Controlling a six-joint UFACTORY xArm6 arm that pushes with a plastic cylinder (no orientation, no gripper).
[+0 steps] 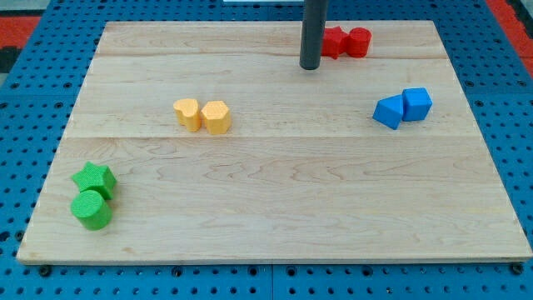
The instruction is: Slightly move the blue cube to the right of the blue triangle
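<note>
The desk [275, 183] is a pale wooden board that fills most of the frame and rests on a blue perforated surface [25, 167].

My tip [311, 67] sits near the upper centre of the frame, at the lower end of the dark rod [314, 29] that enters from the frame's top edge. The rig carries no fingers, so there is no open or closed state to report; the rod ends in a plain tip only.

Task items:
- The blue cube [417, 104] lies in the upper right part of the frame.
- The blue triangle [387, 112] lies directly to the frame's left of the blue cube and slightly lower. The two appear to touch.
- My tip is well apart from both, up and to the frame's left of them.

Other blocks:
- Two red blocks [347, 42] sit side by side near the frame's top edge, just to the right of the rod, which hides part of the left one. The left one is a star and the right one is a cylinder.
- Two yellow blocks [203, 115] stand side by side, left of centre. The right one looks hexagonal.
- The green star [93, 178] lies in the lower left of the frame. The green cylinder [92, 209] lies just below it, touching it.
</note>
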